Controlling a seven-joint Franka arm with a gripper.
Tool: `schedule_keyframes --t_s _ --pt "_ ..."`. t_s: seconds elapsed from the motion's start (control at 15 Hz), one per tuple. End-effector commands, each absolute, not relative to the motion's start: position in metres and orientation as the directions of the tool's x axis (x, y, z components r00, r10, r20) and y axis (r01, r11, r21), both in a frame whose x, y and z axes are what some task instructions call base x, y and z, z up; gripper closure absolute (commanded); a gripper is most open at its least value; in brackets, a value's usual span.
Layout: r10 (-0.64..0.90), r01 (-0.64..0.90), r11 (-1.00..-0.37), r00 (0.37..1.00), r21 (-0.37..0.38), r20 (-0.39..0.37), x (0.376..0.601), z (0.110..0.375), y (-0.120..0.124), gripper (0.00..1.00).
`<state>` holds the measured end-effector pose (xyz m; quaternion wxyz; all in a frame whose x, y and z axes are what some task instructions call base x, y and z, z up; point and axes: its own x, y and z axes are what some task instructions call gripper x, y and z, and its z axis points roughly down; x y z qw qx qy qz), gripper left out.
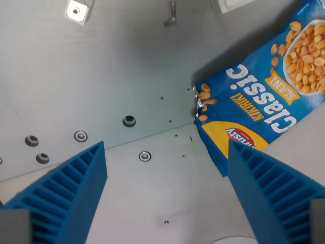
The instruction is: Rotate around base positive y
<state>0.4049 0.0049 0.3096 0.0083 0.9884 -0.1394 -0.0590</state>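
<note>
A blue peanut bag point(264, 96) printed "Classic" lies flat on the grey metal table point(101, 76), filling the wrist view's upper right; it appears upside down in the view. My gripper point(167, 157) is open and empty, with its two blue ribbed fingers at the bottom left point(66, 198) and bottom right point(274, 193). The right finger overlaps the bag's lower corner in the picture. I cannot tell whether it touches the bag.
The table has several bolt holes and screws point(129, 121) across the wrist view's left and middle. A seam between plates runs diagonally. A metal bracket point(77, 10) sits at the top left and a small clip point(171, 18) at the top middle.
</note>
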Motion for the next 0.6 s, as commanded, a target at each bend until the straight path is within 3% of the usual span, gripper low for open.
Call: schedule_keyframes --t_s 0.07,0.6 --pt "-0.278 -0.261 -0.96 0.906 0.096 -0.32 0.4119 0.3164 0.004 0.0" --pt "-0.279 -0.25 -0.96 0.866 0.124 -0.415 0.4119 0.3164 0.004 0.0"
